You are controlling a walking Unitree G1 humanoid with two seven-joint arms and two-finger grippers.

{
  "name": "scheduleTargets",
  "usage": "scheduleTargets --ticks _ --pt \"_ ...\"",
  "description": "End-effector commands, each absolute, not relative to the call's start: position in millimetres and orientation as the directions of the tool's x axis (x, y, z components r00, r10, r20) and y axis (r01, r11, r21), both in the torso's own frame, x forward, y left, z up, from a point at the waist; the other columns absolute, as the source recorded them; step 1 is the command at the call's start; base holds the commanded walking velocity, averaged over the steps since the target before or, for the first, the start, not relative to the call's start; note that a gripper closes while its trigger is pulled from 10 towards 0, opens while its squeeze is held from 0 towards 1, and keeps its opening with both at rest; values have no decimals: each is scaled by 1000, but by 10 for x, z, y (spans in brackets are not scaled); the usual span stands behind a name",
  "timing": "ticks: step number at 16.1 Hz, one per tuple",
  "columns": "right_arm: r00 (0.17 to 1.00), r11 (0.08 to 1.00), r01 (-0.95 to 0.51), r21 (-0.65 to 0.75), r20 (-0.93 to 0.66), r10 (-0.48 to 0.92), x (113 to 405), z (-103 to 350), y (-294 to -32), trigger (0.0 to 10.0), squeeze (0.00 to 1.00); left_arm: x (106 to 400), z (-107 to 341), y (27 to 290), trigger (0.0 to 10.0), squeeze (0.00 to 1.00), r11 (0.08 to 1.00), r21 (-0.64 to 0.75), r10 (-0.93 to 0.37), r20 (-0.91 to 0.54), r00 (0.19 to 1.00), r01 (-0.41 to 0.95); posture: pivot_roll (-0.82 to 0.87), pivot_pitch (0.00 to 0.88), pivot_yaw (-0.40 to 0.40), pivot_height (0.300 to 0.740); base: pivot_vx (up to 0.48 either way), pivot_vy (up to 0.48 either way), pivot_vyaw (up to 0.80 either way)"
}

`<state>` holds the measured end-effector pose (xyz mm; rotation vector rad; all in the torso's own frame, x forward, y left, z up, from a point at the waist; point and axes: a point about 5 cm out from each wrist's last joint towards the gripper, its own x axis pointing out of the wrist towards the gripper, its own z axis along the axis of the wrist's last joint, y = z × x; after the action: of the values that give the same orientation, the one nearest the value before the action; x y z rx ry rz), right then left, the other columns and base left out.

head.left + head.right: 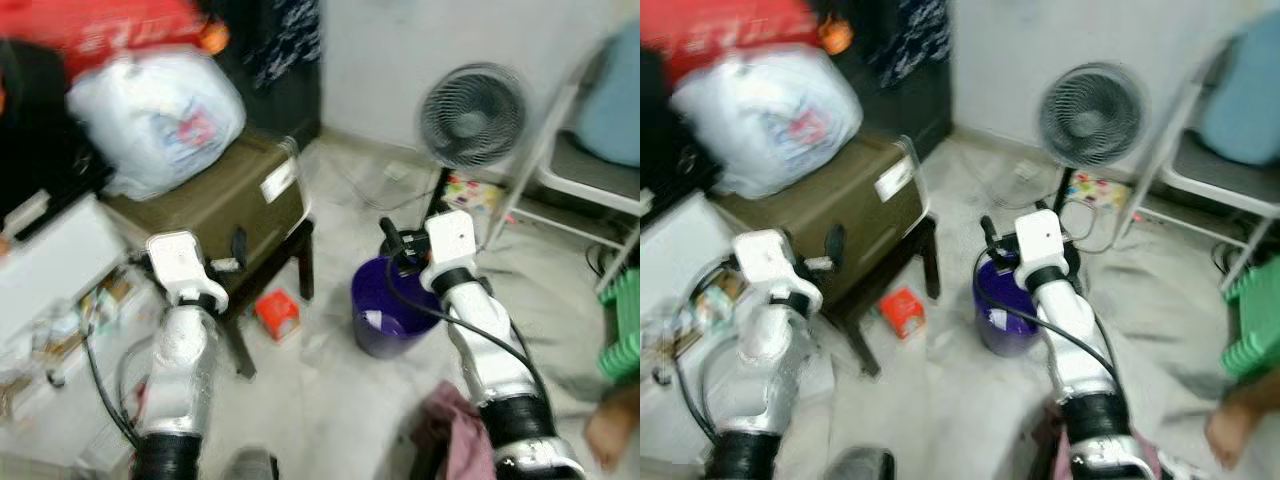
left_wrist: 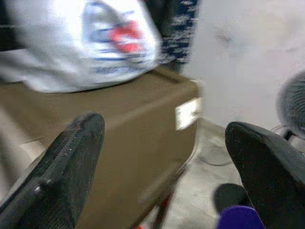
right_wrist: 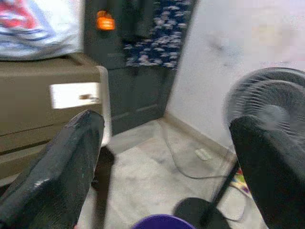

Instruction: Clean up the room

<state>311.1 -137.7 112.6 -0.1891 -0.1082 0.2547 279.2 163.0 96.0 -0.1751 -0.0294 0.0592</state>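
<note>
Glossy plastic purple bucket (image 1: 388,318); crinkly plastic white bag (image 1: 155,120); matt olive box (image 1: 215,200).

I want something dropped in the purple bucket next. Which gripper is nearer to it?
Right. The right gripper hangs above the purple bucket, open and empty. The left gripper, also open, is off to the left, in front of the brown case.

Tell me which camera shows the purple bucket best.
The left eye view: the bucket stands whole on the floor, its rim partly behind the right gripper. The right eye view shows it similarly. Both wrist views catch just a sliver of its rim.
</note>
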Motion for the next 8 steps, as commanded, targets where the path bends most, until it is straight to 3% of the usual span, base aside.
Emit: scheduleTargets --ticks 1,4,8 --pt "962 950 -235 -206 94 258 3114 1158 -1390 10000 0 2803 984 1615 10000 0 984 -170 58 32 998 -52 -6 0 0 740 0 0 794" --pt "962 951 -232 -202 96 255 3113 1158 -1391 10000 0 2808 981 1620 10000 0 985 -158 71 28 997 -66 -6 0 1 740 0 0 794" --pt "965 957 -222 -186 96 243 3117 1157 -1400 10000 0 2814 985 1602 10000 0 986 -161 49 30 998 -44 -6 0 3 740 0 0 0"
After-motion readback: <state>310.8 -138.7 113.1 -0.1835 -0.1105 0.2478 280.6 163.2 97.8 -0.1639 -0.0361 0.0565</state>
